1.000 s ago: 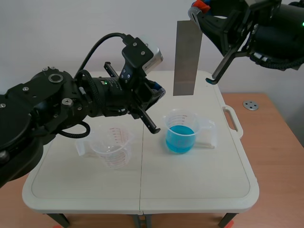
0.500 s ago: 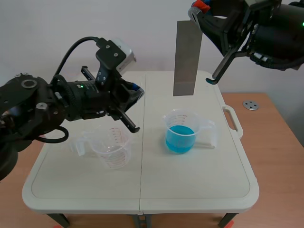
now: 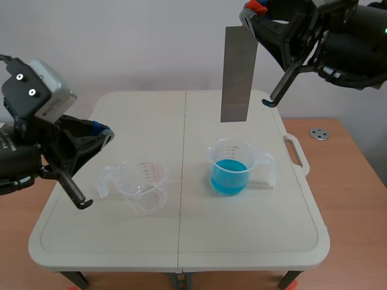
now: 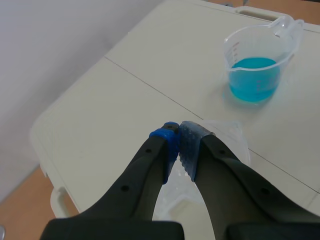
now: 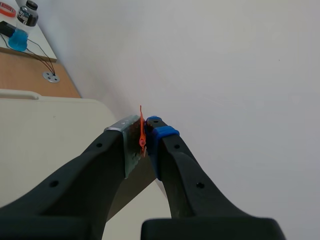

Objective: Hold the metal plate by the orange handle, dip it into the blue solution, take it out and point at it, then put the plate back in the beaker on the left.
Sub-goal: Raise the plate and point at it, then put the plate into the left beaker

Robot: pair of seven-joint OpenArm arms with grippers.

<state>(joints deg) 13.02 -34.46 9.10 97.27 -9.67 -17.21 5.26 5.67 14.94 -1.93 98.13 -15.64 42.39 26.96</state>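
Observation:
The grey metal plate (image 3: 238, 72) hangs upright, high above the beaker of blue solution (image 3: 230, 170). My right gripper (image 3: 249, 16) is shut on the plate's thin orange handle (image 5: 142, 131) at its top end. An empty clear beaker (image 3: 143, 184) stands to the left of the blue one. My left gripper (image 3: 100, 132) is shut on nothing, low over the table's left side, just left of the empty beaker. In the left wrist view its fingertips (image 4: 172, 141) meet above the empty beaker's rim (image 4: 224, 131), with the blue beaker (image 4: 254, 75) further ahead.
The white folding table (image 3: 181, 241) has a carry handle (image 3: 295, 151) on its right edge. A wooden desk (image 3: 351, 199) with a small metal fitting (image 3: 318, 133) lies to the right. A wall stands close behind.
My left arm has drawn back from beside the hanging plate to the table's left edge, with its gripper still shut. The right arm and the plate have not moved.

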